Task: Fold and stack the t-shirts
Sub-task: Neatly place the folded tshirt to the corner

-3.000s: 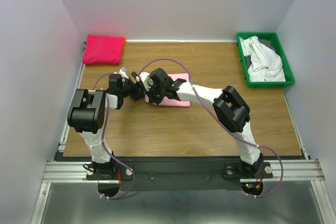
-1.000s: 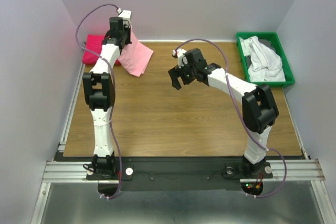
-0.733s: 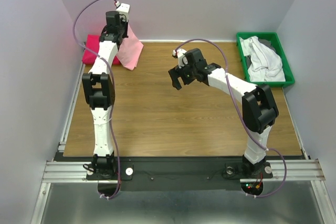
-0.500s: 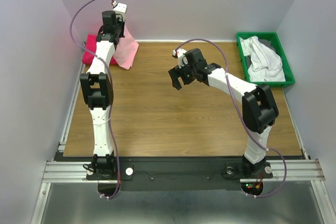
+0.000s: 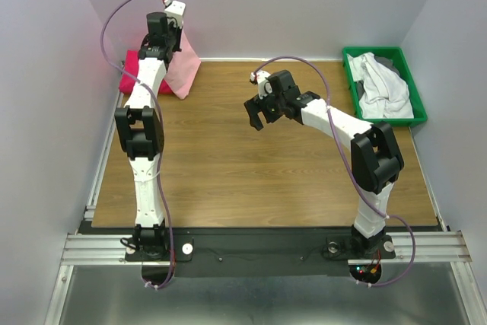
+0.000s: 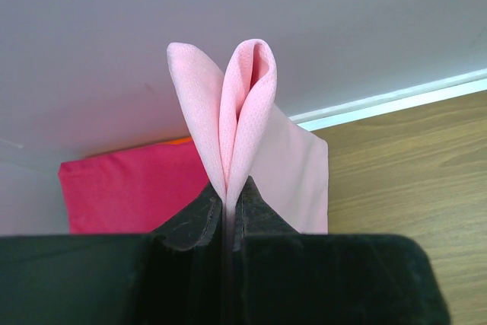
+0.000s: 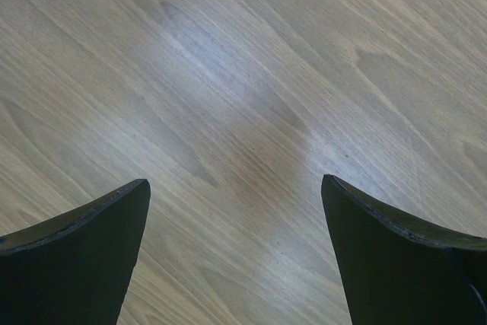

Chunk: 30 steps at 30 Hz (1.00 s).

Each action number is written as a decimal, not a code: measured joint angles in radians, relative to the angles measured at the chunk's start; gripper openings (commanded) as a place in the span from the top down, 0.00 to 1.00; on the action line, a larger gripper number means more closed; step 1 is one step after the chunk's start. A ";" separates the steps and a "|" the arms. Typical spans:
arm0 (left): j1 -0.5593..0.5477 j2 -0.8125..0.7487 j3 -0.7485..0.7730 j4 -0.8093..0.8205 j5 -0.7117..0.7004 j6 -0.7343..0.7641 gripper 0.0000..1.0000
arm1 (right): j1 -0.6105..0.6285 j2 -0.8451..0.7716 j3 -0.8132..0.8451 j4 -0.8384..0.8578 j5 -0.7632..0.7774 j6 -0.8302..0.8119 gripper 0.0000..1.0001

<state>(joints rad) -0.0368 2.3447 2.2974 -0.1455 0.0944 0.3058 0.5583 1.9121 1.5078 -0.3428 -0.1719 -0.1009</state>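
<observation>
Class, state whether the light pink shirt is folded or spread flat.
Folded. The pink shirt loops doubled out of the shut left end effector, with the magenta shirt behind.

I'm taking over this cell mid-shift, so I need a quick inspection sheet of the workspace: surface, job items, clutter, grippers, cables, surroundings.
Surface: wooden table, bare in the middle.
Job's things: light pink t-shirt, folded and lifted at the far left corner; hot pink t-shirt, lying folded in that corner; white and grey shirts, bundled in the green bin at the far right.
Clutter: nothing seen.
Grippers: left gripper shut on the light pink t-shirt; right gripper open, holding nothing, above mid-table.
Cables: purple cables loop above both arms.
Surroundings: plain pale walls on three sides.
</observation>
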 measured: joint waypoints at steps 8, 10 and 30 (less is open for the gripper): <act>0.000 -0.037 0.011 0.000 0.007 0.000 1.00 | 0.000 0.000 0.000 0.000 0.000 0.000 0.00; 0.000 -0.048 0.015 0.001 0.007 0.004 1.00 | 0.000 0.000 0.000 0.000 0.000 0.000 0.00; 0.051 -0.055 0.020 0.006 0.010 0.042 1.00 | 0.000 0.015 0.000 -0.001 0.000 0.000 0.00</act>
<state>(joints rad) 0.0139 2.2902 2.3177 -0.1390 0.1043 0.3473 0.5583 1.9274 1.5082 -0.3439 -0.1722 -0.1005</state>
